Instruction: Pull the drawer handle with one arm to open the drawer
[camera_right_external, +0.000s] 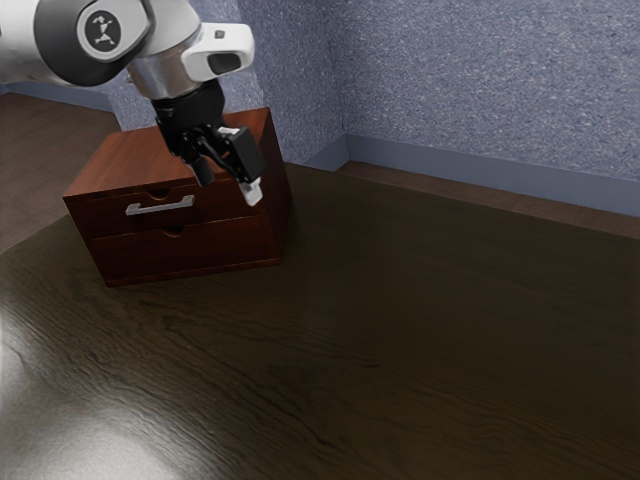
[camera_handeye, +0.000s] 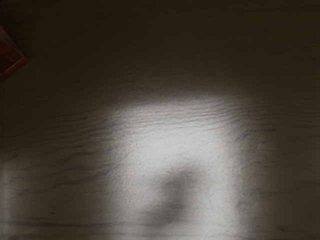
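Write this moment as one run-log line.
gripper open, empty | near silver handle, not gripping | top drawer looks shut | wooden cabinet on dark table

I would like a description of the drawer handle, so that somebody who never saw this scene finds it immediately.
On the dark wooden table stands a small reddish-brown cabinet with two drawer fronts, one above the other. On the upper front sits the handle, a horizontal bar. It is the only pale metallic piece on the cabinet; the lower front shows no such bar.

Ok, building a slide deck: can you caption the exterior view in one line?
Open gripper hovers near the silver handle of a small wooden drawer cabinet on a dark table.
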